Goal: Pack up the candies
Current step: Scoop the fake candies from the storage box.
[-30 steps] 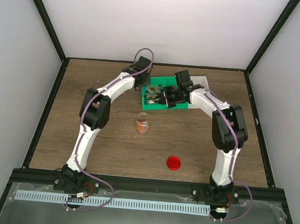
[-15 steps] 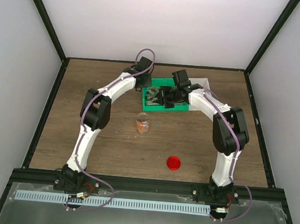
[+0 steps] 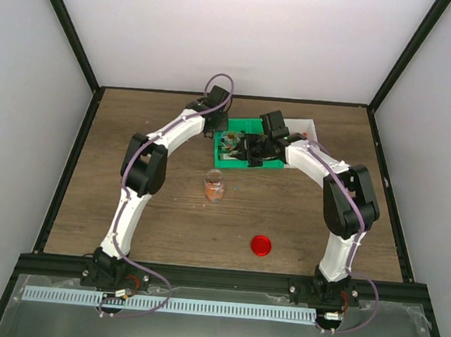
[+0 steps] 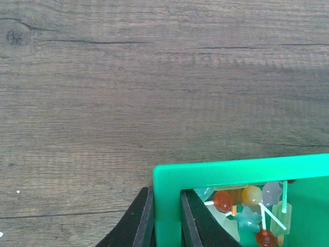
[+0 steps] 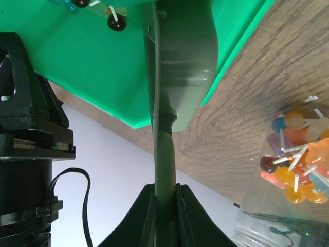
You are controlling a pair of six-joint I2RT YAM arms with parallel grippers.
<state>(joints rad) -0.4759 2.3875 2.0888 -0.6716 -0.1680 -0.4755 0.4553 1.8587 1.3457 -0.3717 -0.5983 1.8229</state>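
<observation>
Green tray [image 4: 231, 170]: we clamp its left wall in the left pincer [image 4: 165, 206]. The right pincer [image 5: 165, 203] is closed on the handle of a grey-green scoop, likely to scoop candies [image 4: 252, 195] from the tray.

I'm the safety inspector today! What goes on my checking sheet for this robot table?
Surface: brown wooden table.
Job's things: candies lie in the green tray; more sit in the small clear jar, which has no lid on.
Clutter: round red lid lies by itself near the front; a white open box sits to the right of the tray.
Grippers: left gripper shut on the tray's wall; right gripper shut on the scoop's handle.
Cables: purple cables run along both arms.
Surroundings: white walls, black frame posts.
</observation>
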